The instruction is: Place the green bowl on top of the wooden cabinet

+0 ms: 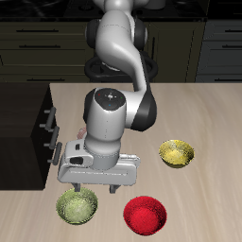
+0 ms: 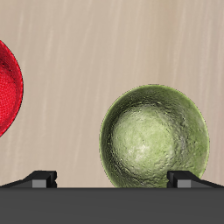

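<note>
The green bowl (image 1: 77,205) is olive with a mottled yellowish-green inside and sits upright near the table's front edge. In the wrist view it (image 2: 157,136) lies below the gripper, off toward one finger. My gripper (image 1: 105,187) hovers just above and beside the bowl, a little farther back, and touches nothing. Its fingers (image 2: 184,178) stand wide apart, so it is open and empty. The wooden cabinet (image 1: 24,137) is a dark boxy block with silver handles at the table's side, beside the gripper and farther back than the bowl.
A red bowl (image 1: 146,214) sits near the front edge beside the green one and shows in the wrist view (image 2: 7,87). A brighter yellow bowl (image 1: 177,152) stands farther back on the far side from the cabinet. Dark kitchen cabinetry lines the background.
</note>
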{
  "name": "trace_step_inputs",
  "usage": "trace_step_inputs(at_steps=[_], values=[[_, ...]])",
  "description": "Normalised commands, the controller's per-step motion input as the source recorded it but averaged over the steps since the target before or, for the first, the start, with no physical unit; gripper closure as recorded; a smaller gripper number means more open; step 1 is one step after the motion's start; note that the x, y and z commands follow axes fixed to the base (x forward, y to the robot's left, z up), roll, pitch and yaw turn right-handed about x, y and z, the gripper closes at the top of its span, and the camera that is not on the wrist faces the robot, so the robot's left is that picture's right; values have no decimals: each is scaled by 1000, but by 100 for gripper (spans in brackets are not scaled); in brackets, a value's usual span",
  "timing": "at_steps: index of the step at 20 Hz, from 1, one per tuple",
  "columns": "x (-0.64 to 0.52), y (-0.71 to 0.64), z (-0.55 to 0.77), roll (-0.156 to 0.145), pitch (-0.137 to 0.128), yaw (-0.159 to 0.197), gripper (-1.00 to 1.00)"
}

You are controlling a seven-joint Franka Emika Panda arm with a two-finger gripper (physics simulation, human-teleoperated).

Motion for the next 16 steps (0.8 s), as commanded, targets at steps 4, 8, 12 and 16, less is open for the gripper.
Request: trace_step_inputs(at_steps=[4, 8, 12, 16], values=[[-44, 20, -377, 21, 102, -14, -100], [-39, -16, -272, 21, 13, -34, -100], [-23, -23, -148, -5, 11, -1, -100], [-31, -133, -62, -11, 7, -3, -100]])
